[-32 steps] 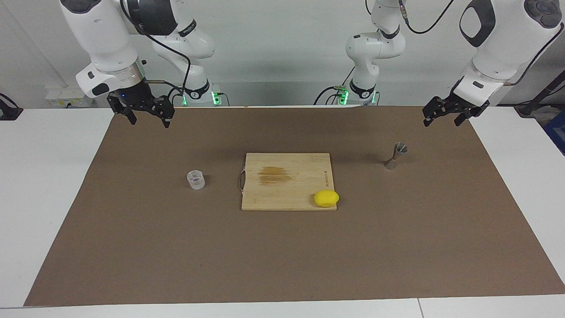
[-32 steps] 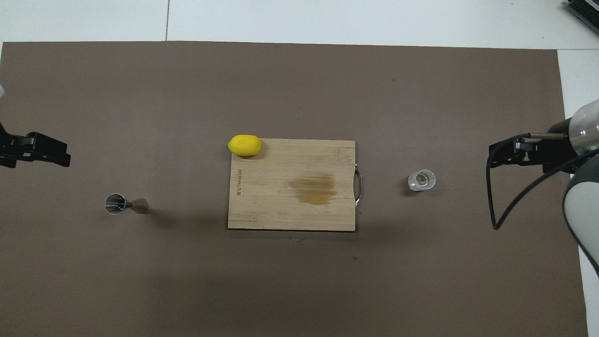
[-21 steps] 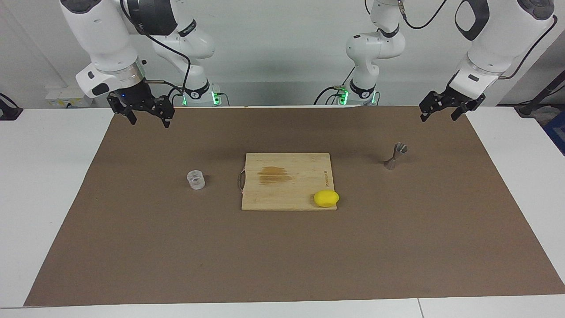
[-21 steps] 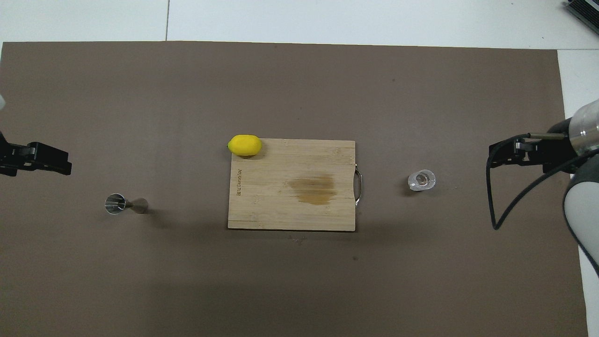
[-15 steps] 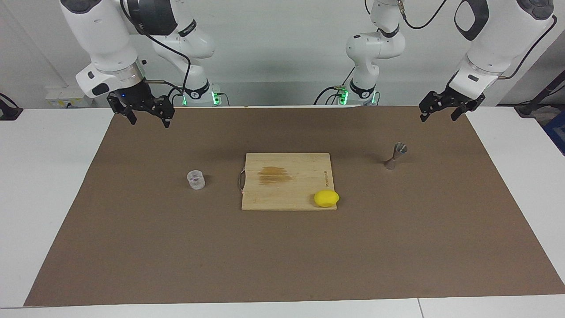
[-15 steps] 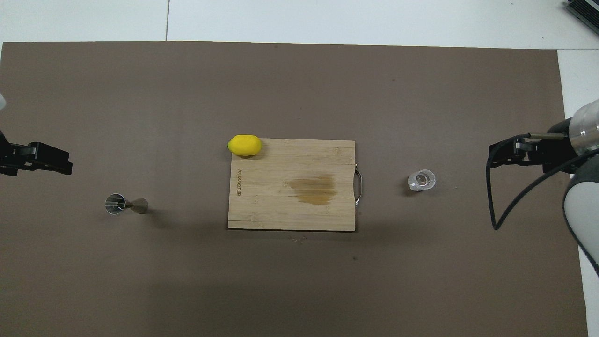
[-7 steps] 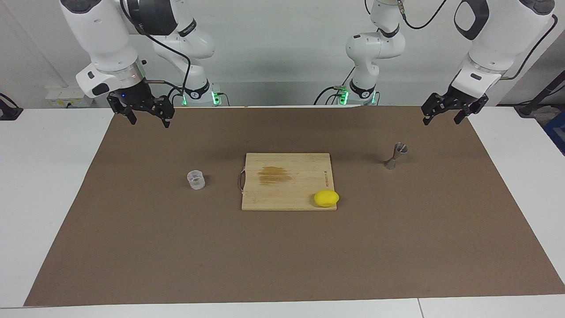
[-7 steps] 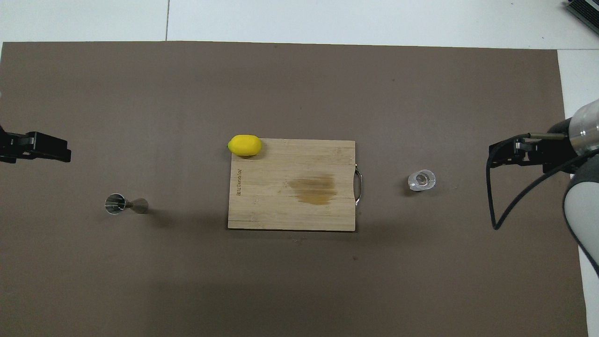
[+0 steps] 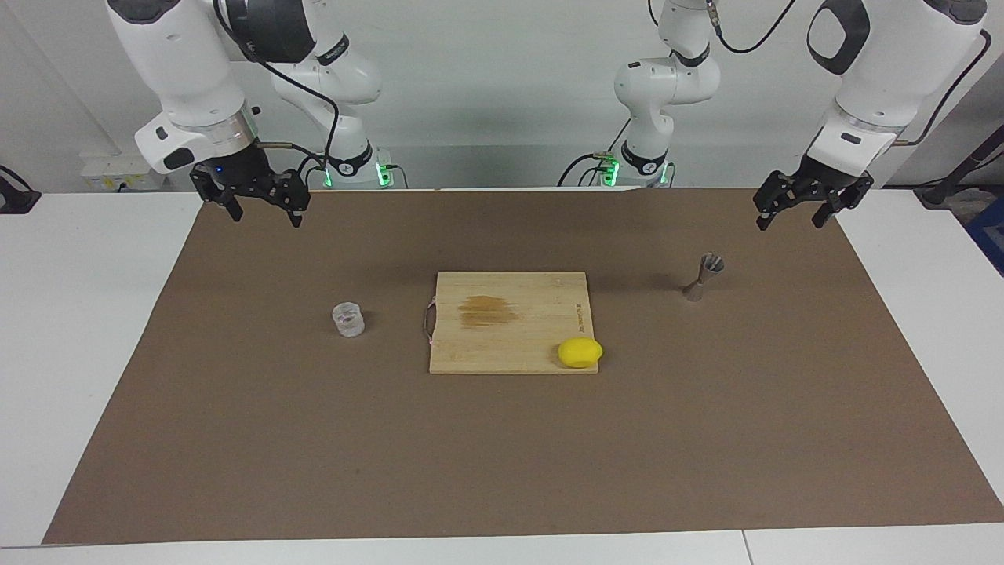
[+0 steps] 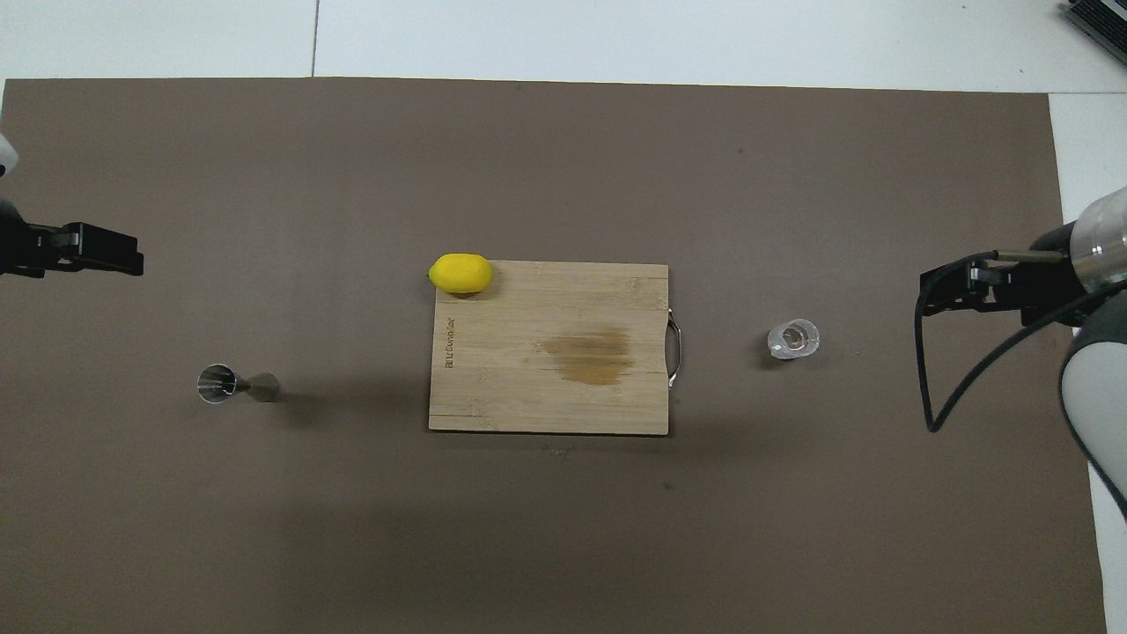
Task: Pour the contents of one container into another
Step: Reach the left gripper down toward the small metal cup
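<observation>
The small clear cup (image 9: pixel 347 320) stands on the brown mat toward the right arm's end of the table; it also shows in the overhead view (image 10: pixel 792 339). The silver metal jigger (image 9: pixel 703 277) stands upright toward the left arm's end, seen as well in the overhead view (image 10: pixel 233 385). My right gripper (image 9: pixel 265 216) is open and empty, raised over the mat's edge at its own end (image 10: pixel 949 291), well apart from the cup. My left gripper (image 9: pixel 791 220) is open and empty, raised over the mat near the jigger's end (image 10: pixel 92 251), apart from the jigger.
A wooden cutting board (image 9: pixel 510 345) with a dark stain lies in the middle, between cup and jigger. A yellow lemon (image 9: pixel 580 352) sits on the board's corner farthest from the robots, toward the left arm's end. The brown mat (image 9: pixel 502 455) covers most of the white table.
My left gripper has shifted a little, drifting out over the mat farther from the robots. The right arm, the cup and the jigger have not moved.
</observation>
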### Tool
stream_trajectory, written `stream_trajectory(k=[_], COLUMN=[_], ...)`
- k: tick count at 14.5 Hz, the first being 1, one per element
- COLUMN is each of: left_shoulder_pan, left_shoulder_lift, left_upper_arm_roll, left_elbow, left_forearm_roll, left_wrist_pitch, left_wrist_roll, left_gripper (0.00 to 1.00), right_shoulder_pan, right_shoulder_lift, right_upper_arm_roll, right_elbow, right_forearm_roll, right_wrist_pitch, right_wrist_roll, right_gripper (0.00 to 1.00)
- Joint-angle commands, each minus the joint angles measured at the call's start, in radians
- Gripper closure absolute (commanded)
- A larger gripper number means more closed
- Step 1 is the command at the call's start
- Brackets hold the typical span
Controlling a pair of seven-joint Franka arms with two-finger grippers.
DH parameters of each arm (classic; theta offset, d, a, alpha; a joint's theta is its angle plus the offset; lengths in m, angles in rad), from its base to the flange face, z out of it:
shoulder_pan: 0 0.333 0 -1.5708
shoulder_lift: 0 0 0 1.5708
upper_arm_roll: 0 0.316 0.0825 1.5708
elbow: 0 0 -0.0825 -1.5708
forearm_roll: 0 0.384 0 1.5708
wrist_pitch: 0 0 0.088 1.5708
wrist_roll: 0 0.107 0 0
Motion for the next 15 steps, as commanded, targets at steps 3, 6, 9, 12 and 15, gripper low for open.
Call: stream_trajectory(k=[3, 6, 9, 12, 15], left_shoulder_pan=[-0.001, -0.001, 0.007, -0.002, -0.061], left_shoulder_lift=[0.000, 0.000, -0.022, -0.005, -0.011], left_upper_arm_roll=[0.009, 0.009, 0.009, -0.001, -0.005], left_elbow=[-0.065, -0.074, -0.105, -0.044, -0.048], left_forearm_roll=[0.020, 0.020, 0.020, 0.016, -0.007], left_wrist_pitch=[0.124, 0.178, 0.126, 0.014, -0.081], left_wrist_roll=[-0.010, -0.009, -0.012, -0.015, -0.012], left_gripper=[0.00, 0.00, 0.00, 0.00, 0.00], right_shoulder_pan=[-0.010, -0.010, -0.010, -0.010, -0.010], right_shoulder_lift=[-0.003, -0.003, -0.003, -0.003, -0.003], right_upper_arm_roll=[0.007, 0.007, 0.007, 0.007, 0.007], right_elbow=[0.007, 0.007, 0.007, 0.007, 0.007], right_forearm_roll=[-0.002, -0.002, -0.002, -0.002, -0.002], right_wrist_pitch=[-0.016, -0.016, -0.016, -0.016, -0.016], right_wrist_roll=[0.007, 0.007, 0.007, 0.007, 0.007], right_gripper=[0.00, 0.00, 0.00, 0.00, 0.00])
